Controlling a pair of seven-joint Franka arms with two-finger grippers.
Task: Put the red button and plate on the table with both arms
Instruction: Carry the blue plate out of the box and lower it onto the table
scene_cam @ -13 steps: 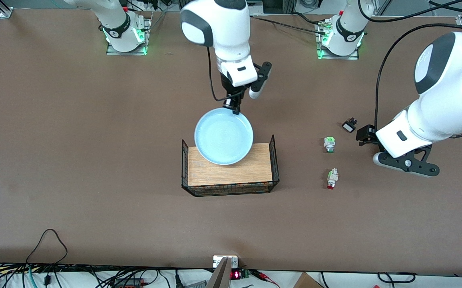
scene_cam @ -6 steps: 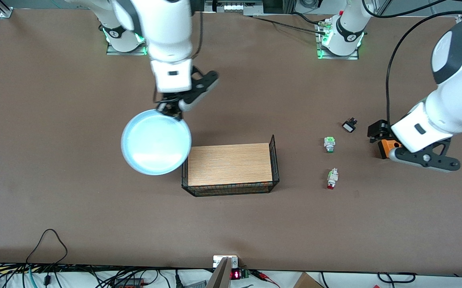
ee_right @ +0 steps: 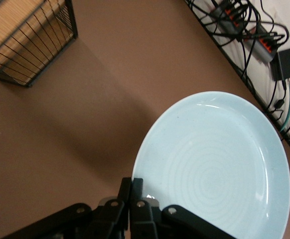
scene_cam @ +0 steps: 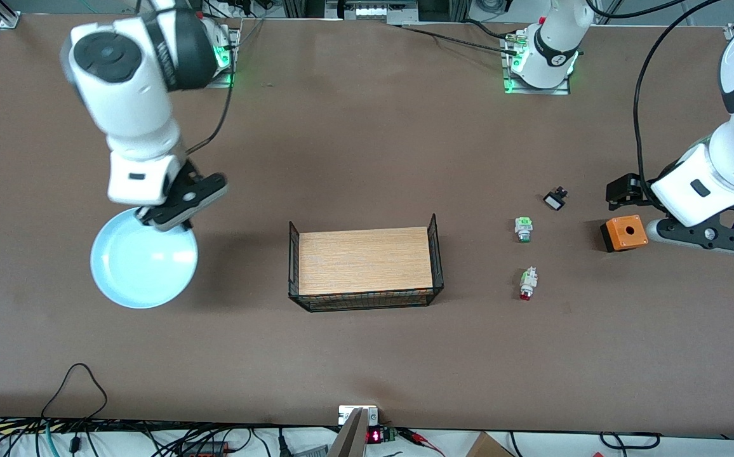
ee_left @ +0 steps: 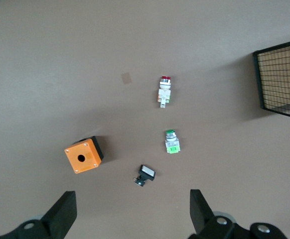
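The pale-blue plate (scene_cam: 143,260) hangs over the bare table (scene_cam: 367,146) toward the right arm's end, clear of the tray. My right gripper (scene_cam: 154,219) is shut on its rim; the right wrist view shows the fingers (ee_right: 136,186) pinching the plate (ee_right: 215,164) at its edge. The red button (scene_cam: 527,283) lies on the table toward the left arm's end and shows as the red button (ee_left: 164,91) in the left wrist view. My left gripper (scene_cam: 622,192) is open and empty (ee_left: 132,219) above the table beside an orange box.
A wooden tray with black wire sides (scene_cam: 366,261) stands mid-table. Near the red button lie a green-capped button (scene_cam: 523,229), a small black switch (scene_cam: 555,200) and the orange box with a hole (scene_cam: 624,233). Cables (ee_right: 244,30) run along the table's front edge.
The right arm has swung the plate from above the tray out over the table toward its own end. The left gripper has drawn back, uncovering the orange box.
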